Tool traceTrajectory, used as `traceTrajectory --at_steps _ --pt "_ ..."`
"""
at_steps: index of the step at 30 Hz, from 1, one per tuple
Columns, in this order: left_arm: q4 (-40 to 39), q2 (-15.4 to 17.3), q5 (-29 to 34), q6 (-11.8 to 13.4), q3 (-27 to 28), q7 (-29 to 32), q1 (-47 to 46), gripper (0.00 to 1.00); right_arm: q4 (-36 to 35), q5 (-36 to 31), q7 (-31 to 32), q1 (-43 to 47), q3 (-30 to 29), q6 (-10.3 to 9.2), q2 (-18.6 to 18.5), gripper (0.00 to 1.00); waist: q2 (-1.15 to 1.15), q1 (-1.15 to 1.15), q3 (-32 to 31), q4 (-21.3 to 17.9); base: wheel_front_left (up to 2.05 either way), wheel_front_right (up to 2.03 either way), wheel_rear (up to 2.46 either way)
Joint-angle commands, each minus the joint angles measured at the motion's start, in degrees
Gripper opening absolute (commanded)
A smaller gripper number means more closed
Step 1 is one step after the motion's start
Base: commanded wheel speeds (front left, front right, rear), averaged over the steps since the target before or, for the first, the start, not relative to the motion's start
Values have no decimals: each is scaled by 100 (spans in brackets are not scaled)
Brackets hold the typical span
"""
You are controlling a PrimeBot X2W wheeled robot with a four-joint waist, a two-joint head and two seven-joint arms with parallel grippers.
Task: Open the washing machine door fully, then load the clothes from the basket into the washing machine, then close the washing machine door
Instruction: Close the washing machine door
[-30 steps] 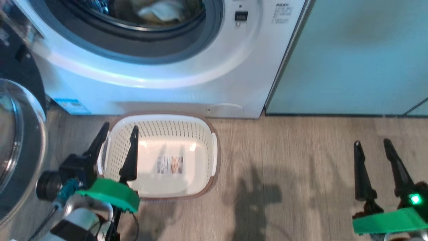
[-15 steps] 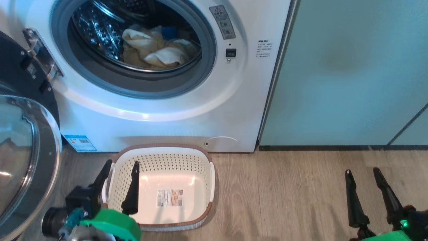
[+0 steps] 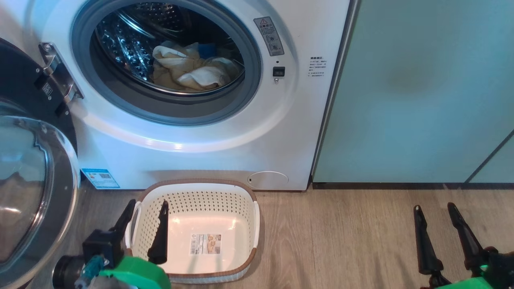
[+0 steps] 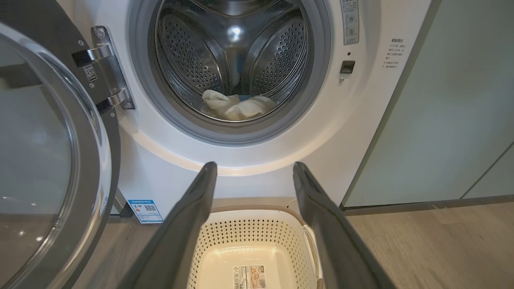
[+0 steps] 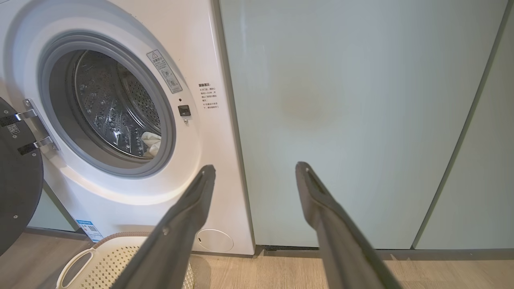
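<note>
The clothes (image 3: 188, 72) lie inside the washing machine (image 3: 200, 156), its door (image 3: 64, 200) swung open at left (glass bowl (image 3: 20, 180) toward me). The basket (image 3: 196, 183) sits on the floor (image 3: 341, 233) before it, my left gripper (image 3: 148, 204) over its rim, right gripper (image 3: 434, 207) well aside, both spread open.

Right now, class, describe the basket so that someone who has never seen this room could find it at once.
Find the big white washing machine with its round door open. On the wooden floor just before it sits the basket. It is low, cream plastic, with perforated sides, a brown rim and a label on its bottom.
</note>
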Motion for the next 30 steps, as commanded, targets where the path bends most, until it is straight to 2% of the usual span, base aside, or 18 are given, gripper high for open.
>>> traceTrajectory --at_steps 1,19,30 --pt "-133 66 67 257 265 -37 -263 100 -214 -48 20 -109 119 -16 -87 100 0 0 -12 -4 0 0 0" --pt "-69 52 160 269 226 -37 -278 100 -248 -52 59 -87 97 -16 -87 100 0 0 -53 -3 -4 6 -3" --pt "-52 37 187 289 201 -37 -319 100 -248 -54 59 -98 83 -16 -87 100 0 0 -51 28 -120 134 -14"
